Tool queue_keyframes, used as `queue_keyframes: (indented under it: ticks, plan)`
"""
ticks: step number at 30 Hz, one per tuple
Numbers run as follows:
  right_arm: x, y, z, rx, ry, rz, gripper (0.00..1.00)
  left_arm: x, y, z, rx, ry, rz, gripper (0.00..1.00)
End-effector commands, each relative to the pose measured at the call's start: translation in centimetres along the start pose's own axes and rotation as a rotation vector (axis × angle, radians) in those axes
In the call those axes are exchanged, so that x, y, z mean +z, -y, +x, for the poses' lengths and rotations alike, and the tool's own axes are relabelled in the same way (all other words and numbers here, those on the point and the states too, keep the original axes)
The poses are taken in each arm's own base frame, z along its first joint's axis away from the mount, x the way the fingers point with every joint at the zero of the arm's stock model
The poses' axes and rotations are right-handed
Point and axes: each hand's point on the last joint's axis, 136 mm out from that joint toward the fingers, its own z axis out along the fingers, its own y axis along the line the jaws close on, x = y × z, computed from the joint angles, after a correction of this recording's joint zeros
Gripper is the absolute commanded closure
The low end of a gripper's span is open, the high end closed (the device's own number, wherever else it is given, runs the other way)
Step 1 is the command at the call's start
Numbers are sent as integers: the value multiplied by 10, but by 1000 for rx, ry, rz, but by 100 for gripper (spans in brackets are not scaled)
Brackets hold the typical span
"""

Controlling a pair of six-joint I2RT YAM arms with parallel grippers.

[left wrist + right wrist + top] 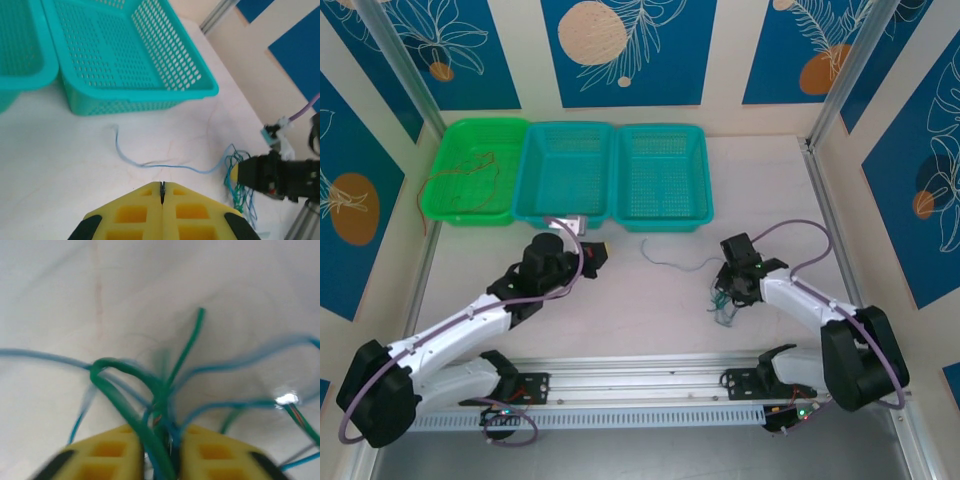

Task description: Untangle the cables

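White table (650,330) boxed in by blue leaf-print walls, three baskets along the back. Progress check: one red cable (465,172) sits in the green basket (448,212) at 10 o'clock, one end hanging over the rim, so I'd call that one sorted. Nothing I can make out in the teal baskets (665,222). The green-and-blue tangle (724,310) lies at 4 o'clock, pinched in the right claw (161,452), with one blue strand (150,165) trailing toward 10 o'clock. Left claw (162,189) is closed on nothing, hovering near that strand. Most of the job's left, I reckon.
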Motion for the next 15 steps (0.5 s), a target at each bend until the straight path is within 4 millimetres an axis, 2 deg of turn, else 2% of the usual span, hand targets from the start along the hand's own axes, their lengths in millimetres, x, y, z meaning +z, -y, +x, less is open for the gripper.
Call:
queue_keyframes:
  ticks: [1, 5, 8, 11, 15]
  plan:
    - [-14, -50, 0, -140, -12, -259, 87, 10, 25, 24, 67, -103, 176, 100]
    - [-29, -83, 6, -257, -29, -420, 91, 31, 59, 41, 197, -194, 267, 70]
    - [-42, -102, 11, -343, -31, -507, 91, 41, 83, 40, 266, -204, 352, 55]
    - [-52, -114, 19, -430, -27, -536, 90, 49, 102, 40, 298, -248, 433, 48]
    - [-57, -123, 25, -480, -25, -545, 90, 68, 120, 42, 234, -323, 488, 45]
